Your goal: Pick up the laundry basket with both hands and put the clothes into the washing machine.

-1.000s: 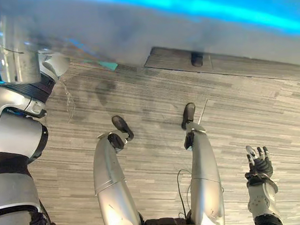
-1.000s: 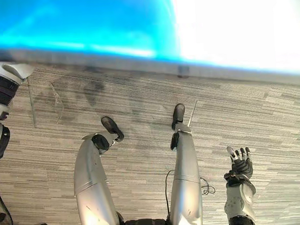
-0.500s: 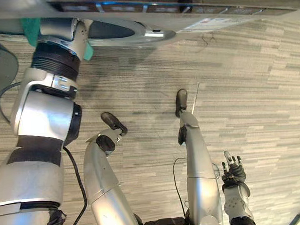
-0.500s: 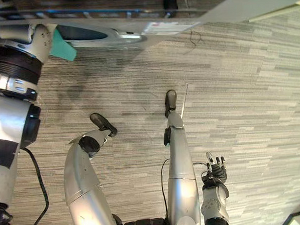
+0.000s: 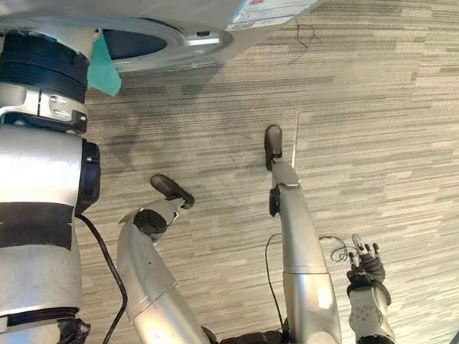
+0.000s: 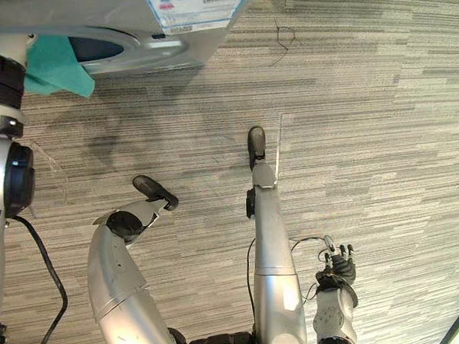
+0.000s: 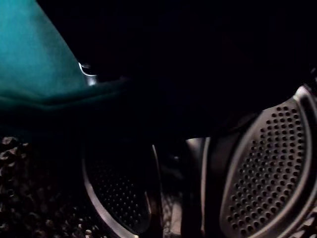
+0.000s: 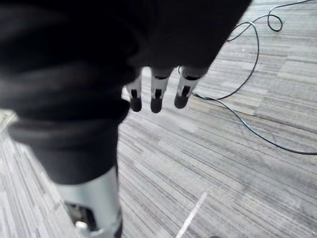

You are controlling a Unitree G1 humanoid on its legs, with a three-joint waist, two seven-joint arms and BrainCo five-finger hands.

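A teal cloth (image 6: 53, 65) hung at the washing machine (image 5: 186, 48) door by the left arm (image 5: 35, 161), whose fingers were hidden. The right hand (image 5: 368, 268) had its fingers apart.

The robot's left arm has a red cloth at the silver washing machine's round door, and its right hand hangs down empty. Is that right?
Not quite: the cloth is teal, not red, as the right eye view shows. The rest holds: it is at the door of the silver washing machine, and the right hand hangs empty.
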